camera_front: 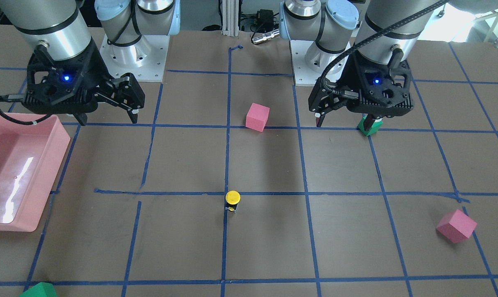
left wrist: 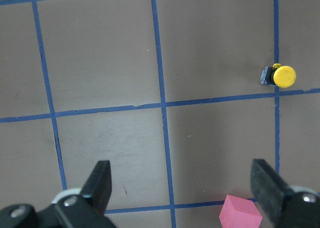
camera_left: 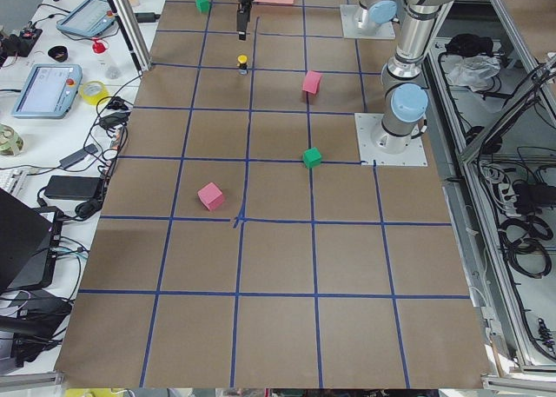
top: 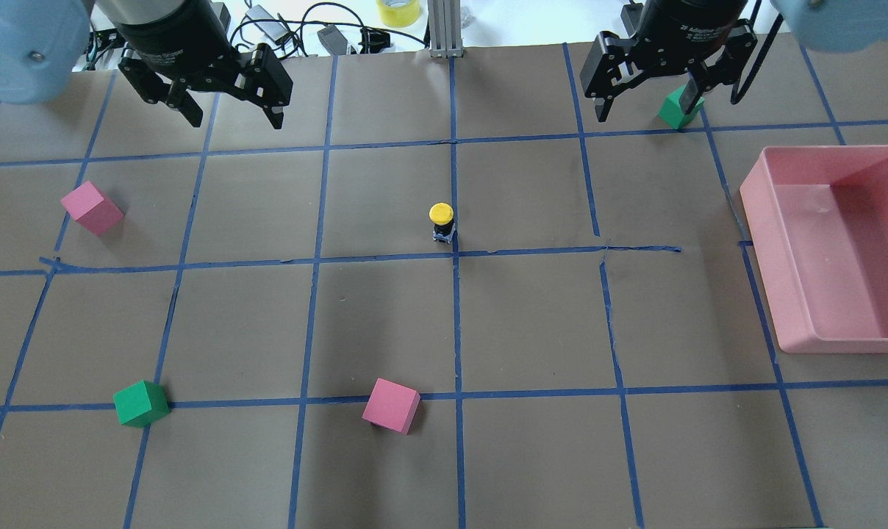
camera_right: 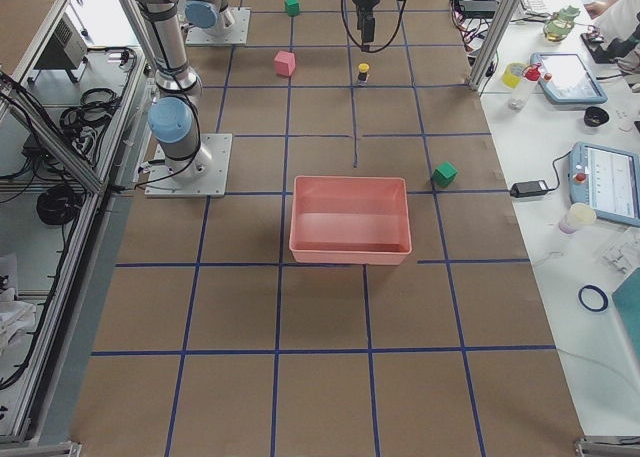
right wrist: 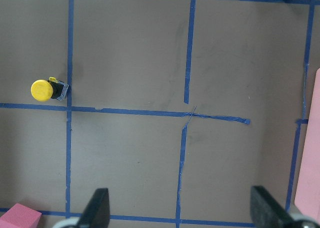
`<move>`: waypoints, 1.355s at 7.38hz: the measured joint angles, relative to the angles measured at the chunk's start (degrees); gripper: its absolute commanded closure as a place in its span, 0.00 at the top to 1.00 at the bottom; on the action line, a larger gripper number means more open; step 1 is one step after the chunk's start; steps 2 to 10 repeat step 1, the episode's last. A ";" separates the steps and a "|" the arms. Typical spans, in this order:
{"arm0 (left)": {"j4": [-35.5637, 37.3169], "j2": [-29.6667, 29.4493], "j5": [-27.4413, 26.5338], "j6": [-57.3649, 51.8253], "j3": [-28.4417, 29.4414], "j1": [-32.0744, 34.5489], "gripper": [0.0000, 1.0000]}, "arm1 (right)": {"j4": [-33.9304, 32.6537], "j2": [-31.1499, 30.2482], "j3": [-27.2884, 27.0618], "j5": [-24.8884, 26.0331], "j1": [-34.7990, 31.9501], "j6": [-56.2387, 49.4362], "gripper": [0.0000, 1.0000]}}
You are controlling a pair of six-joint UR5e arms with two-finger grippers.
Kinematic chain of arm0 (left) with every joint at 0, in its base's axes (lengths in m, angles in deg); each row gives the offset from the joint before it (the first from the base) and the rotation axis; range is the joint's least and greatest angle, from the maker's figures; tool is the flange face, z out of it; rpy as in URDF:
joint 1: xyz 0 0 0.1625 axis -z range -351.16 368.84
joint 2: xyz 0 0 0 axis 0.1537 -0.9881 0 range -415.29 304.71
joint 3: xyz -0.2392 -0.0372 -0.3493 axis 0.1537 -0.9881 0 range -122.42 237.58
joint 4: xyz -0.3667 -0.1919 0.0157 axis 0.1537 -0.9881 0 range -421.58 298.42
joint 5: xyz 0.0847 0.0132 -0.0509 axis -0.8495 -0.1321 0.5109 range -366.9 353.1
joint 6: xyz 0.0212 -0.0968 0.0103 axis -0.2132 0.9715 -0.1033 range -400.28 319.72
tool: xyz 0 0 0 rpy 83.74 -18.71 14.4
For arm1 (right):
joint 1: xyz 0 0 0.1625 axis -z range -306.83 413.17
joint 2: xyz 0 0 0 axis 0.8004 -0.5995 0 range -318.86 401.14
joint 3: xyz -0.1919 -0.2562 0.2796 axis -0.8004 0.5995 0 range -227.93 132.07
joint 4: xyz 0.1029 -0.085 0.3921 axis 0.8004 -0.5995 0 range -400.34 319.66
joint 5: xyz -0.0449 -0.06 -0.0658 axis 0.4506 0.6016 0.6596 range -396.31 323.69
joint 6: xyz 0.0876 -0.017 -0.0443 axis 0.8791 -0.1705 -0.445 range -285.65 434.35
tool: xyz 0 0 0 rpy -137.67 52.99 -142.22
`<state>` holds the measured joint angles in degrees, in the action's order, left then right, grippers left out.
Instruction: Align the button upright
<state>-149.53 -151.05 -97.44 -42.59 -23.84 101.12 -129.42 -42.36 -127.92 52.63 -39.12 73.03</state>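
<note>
The button (top: 442,220) stands upright near the middle of the table, yellow cap on top, beside a blue tape crossing. It also shows in the front view (camera_front: 232,201), the left wrist view (left wrist: 280,77) and the right wrist view (right wrist: 46,90). My left gripper (top: 235,121) is open and empty, held high and well away from the button; its fingers (left wrist: 100,183) stand wide apart. My right gripper (top: 646,110) is also open and empty, held high on the other side, fingers (right wrist: 265,208) wide apart. In the front view the left gripper (camera_front: 344,123) is on the right and the right gripper (camera_front: 109,121) on the left.
A pink tray (top: 782,220) sits at the table's right side. Two pink foam cubes (top: 91,208) (top: 391,405) and two green ones (top: 141,402) (top: 679,110) lie scattered on the table. Blue tape lines grid the brown surface.
</note>
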 measured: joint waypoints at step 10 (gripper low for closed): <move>-0.02 0.10 -0.03 0.00 -0.24 0.08 1.00 | -0.02 0.00 0.00 -0.03 0.00 0.00 1.00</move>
